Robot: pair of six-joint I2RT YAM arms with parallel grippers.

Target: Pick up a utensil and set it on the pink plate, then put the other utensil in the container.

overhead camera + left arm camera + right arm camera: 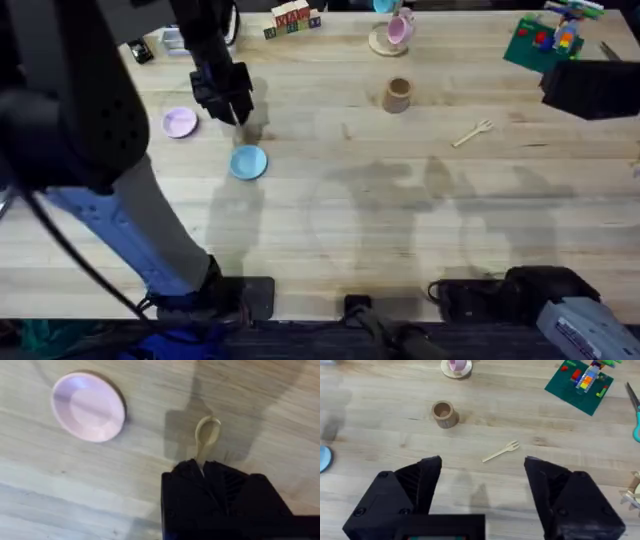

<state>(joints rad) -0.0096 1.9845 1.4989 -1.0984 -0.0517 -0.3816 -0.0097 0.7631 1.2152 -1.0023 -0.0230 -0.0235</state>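
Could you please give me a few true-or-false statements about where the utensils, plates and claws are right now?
1. The left claw is shut on the spoon. True.
2. The spoon already lies on the pink plate. False: it is held above bare table beside the plate.
3. The fork is inside the wooden cup. False: it lies on the table, apart from the cup.
4. The right claw is open with nothing between its fingers. True.
5. The blue plate holds the fork. False: it holds nothing.
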